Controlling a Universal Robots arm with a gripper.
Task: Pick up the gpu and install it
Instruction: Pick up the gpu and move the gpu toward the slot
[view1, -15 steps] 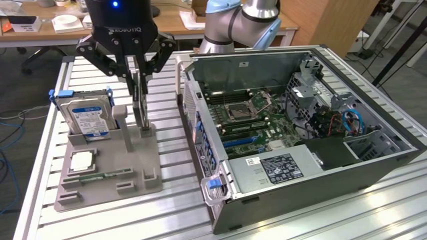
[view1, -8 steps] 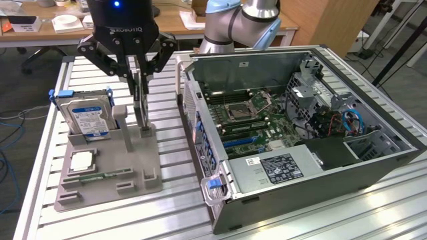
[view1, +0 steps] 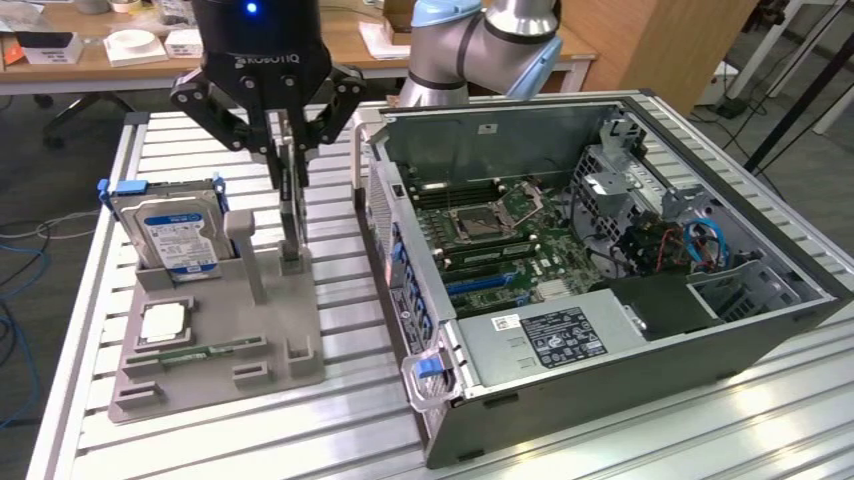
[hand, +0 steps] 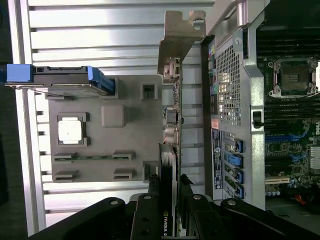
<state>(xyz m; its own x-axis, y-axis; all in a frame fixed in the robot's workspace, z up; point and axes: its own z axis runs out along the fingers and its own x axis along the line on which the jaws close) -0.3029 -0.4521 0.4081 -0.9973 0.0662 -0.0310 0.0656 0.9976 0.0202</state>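
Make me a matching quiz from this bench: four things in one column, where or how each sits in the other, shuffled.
Things:
1 gpu
2 hard drive
3 chip
4 case

States:
A lying flat on the grey holder
B open, motherboard showing
C on edge, clamped in the gripper
D upright in the holder, blue label

Pairs: 1-C, 2-D, 3-A, 4-B
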